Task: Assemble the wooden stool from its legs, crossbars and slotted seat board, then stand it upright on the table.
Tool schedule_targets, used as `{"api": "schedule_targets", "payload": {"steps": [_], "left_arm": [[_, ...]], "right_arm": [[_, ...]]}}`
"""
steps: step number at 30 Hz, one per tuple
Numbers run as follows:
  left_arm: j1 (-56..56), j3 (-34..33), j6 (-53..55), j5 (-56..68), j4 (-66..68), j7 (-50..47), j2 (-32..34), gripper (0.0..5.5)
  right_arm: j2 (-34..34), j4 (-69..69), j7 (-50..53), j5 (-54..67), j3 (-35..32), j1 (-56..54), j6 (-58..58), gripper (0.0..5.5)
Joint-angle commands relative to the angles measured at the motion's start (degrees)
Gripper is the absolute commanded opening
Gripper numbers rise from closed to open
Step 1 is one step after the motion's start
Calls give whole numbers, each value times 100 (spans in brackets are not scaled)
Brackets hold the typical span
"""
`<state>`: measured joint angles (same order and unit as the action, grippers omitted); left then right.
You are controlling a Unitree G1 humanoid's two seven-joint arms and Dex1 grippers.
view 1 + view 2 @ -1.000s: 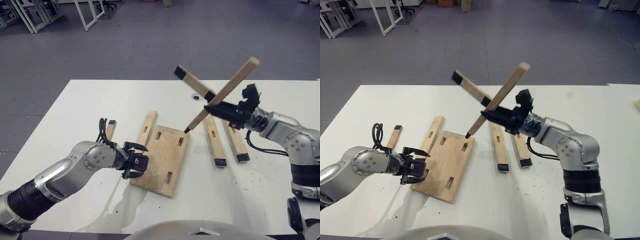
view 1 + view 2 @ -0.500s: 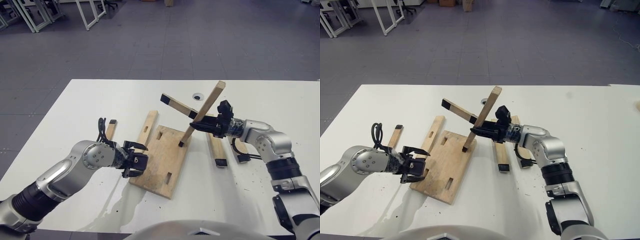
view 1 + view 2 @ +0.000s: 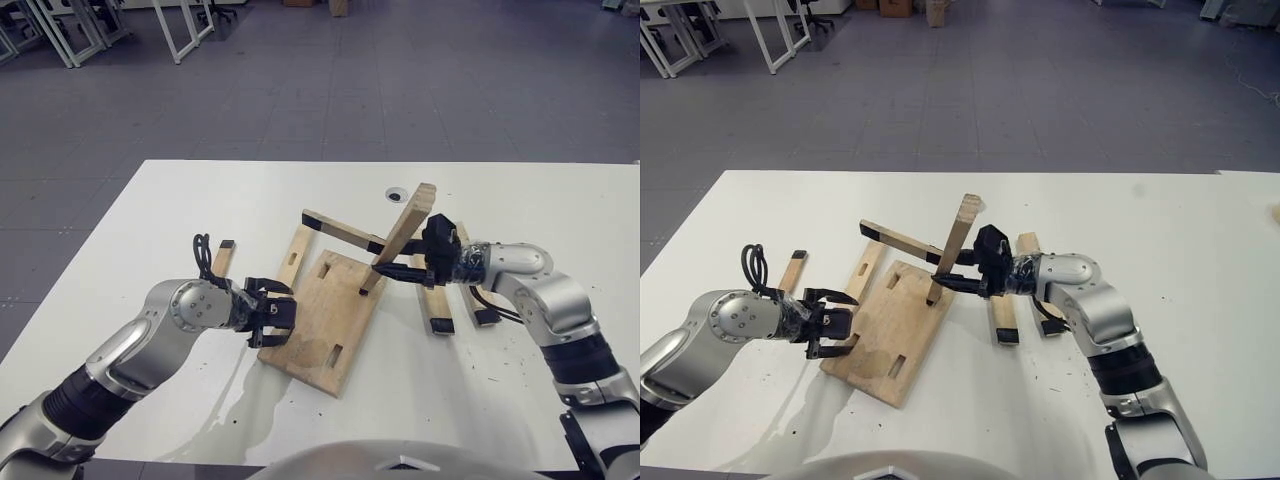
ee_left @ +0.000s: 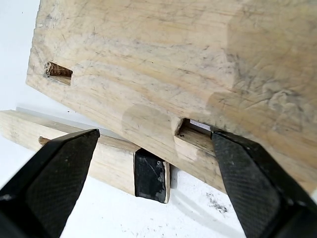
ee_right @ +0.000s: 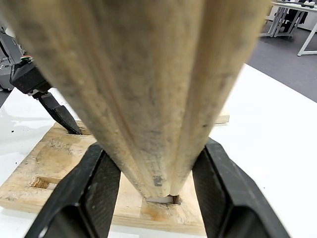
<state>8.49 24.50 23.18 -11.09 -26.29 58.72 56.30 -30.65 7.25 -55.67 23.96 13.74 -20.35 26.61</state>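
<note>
The slotted seat board point(image 3: 318, 325) lies flat on the white table point(image 3: 160, 210). My right gripper point(image 3: 398, 272) is shut on a pair of crossed legs point(image 3: 405, 228). The steeper leg's lower end is just at the board's far right slot point(image 5: 161, 199); its black fingers point(image 5: 84, 198) clamp the wood just above. My left gripper point(image 3: 268, 318) is open at the board's left edge, one fingertip at a slot in the board point(image 4: 173, 64), the other out past the edge. A loose leg point(image 4: 74, 144) lies beside that edge.
A loose leg point(image 3: 295, 258) lies at the board's back left, with a short piece point(image 3: 221, 258) farther left. Two more legs point(image 3: 436, 305) point(image 3: 478, 300) lie to the right, behind my right arm. A round hole point(image 3: 397, 193) is in the table top farther back.
My right arm has swung the crossed legs down and to the left, from high above the table to the board's slot. The left gripper has stayed at the board's edge.
</note>
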Motion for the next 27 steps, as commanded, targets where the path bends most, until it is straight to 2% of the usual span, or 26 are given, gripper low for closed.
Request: {"api": "schedule_targets", "payload": {"steps": [1,7,20,24,27], "left_arm": [[-282,71,74,-81,44,-90,-166,418],[-510,-69,297,-128,-154,-198,-274,418],[-625,-90,603,-197,-340,-254,-424,418],[-562,-84,748,-195,-436,-282,-506,418],[-441,-126,966,-150,-602,-304,-634,418]], "right_arm": [[-167,-373,-20,-234,143,224,302,204],[-250,-630,49,-237,-153,20,216,204],[-304,212,75,-33,-37,278,650,204],[-284,-787,435,-707,363,153,815,204],[-349,-1695,581,-1306,949,-152,923,204]]}}
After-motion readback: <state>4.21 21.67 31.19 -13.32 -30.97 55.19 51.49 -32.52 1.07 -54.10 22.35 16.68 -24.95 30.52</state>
